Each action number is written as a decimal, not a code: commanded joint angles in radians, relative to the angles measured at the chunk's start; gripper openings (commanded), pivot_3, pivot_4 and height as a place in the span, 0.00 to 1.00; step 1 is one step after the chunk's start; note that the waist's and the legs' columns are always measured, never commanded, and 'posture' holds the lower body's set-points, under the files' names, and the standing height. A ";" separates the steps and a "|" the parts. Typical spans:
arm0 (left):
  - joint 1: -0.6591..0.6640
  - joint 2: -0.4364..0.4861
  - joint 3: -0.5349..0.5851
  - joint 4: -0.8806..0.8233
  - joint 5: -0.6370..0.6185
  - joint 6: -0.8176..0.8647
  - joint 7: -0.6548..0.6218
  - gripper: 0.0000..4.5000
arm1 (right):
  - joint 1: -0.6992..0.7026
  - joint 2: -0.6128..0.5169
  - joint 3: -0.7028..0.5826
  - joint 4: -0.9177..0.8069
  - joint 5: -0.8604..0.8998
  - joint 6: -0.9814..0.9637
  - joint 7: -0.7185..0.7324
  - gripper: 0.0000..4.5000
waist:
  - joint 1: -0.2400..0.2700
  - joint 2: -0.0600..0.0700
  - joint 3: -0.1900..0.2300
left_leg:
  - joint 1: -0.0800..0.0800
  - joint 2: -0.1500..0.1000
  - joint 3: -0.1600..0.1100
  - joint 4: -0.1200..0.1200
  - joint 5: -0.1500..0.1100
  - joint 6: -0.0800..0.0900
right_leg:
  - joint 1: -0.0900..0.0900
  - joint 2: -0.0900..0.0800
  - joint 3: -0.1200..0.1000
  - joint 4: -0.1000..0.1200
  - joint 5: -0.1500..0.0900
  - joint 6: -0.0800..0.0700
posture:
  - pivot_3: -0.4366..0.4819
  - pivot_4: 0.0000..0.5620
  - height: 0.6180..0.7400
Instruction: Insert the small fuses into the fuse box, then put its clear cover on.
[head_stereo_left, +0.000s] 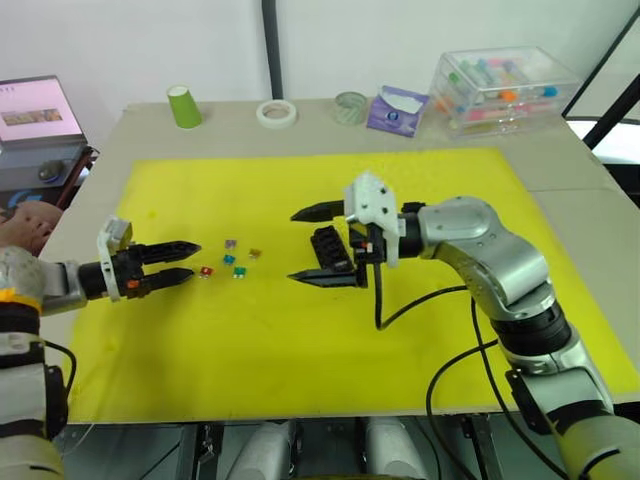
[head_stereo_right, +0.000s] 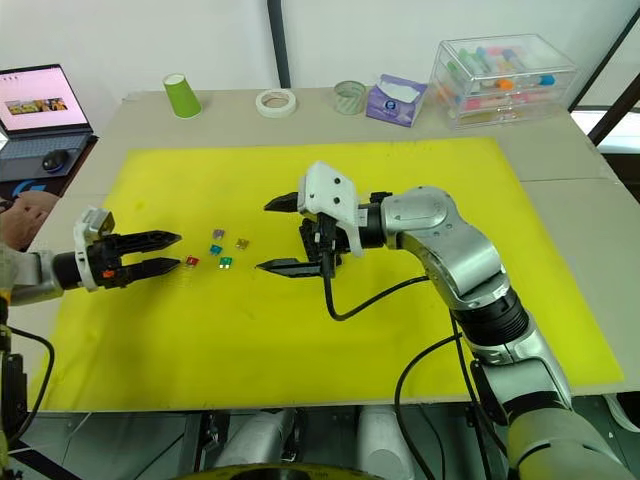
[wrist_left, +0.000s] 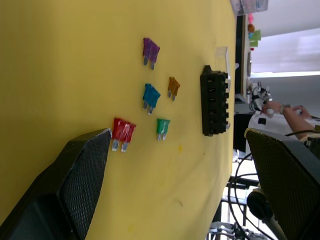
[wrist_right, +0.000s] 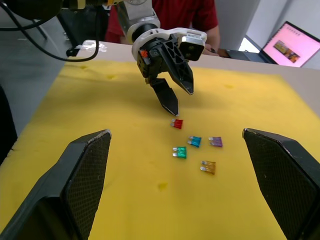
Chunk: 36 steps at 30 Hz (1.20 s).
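Resting surface: a bright yellow mat (head_stereo_left: 300, 350) covering the grey counter (head_stereo_left: 560, 165).
Left claw (head_stereo_left: 176, 263): open, empty, black fingers apart, tips just beside the red fuse.
Right claw (head_stereo_left: 316, 245): wide open, empty, its two black fingers either side of the fuse box from the head views.
Small black ridged plastic fuse box (wrist_left: 214, 104): lying on the mat, near the loose fuses.
Small coloured plastic blade fuses: five lie loose on the mat between the two claws: red (wrist_left: 123, 133), green (wrist_left: 162, 127), teal (wrist_left: 150, 96), brown (wrist_left: 173, 87), purple (wrist_left: 150, 50).
Small transparent plastic cover (wrist_left: 222, 54): beside the far end of the fuse box.
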 joint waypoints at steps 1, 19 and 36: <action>-0.031 -0.004 -0.010 0.022 0.028 -0.007 -0.019 1.00 | -0.011 -0.004 -0.028 -0.043 0.020 0.009 -0.008 1.00 | 0.000 0.000 0.000 | 0.000 0.000 0.000 0.000 0.000 0.000 | 0.000 0.000 0.000 0.000 0.000 0.000 | 0.48 0.27 1.00; -0.027 -0.035 -0.048 0.001 0.083 0.018 -0.056 1.00 | -0.016 -0.005 -0.045 -0.042 0.021 0.031 -0.022 1.00 | 0.002 0.000 0.000 | 0.000 0.000 0.000 0.000 0.000 0.000 | 0.000 0.000 0.000 0.001 0.000 0.000 | 0.48 0.27 1.00; -0.002 -0.059 -0.045 0.026 0.134 -0.049 -0.042 0.58 | -0.011 -0.001 -0.041 -0.052 0.020 0.037 -0.035 1.00 | 0.002 0.000 0.000 | 0.000 0.000 0.000 0.000 0.000 0.000 | 0.000 0.000 0.000 0.001 0.000 0.000 | 0.48 0.27 1.00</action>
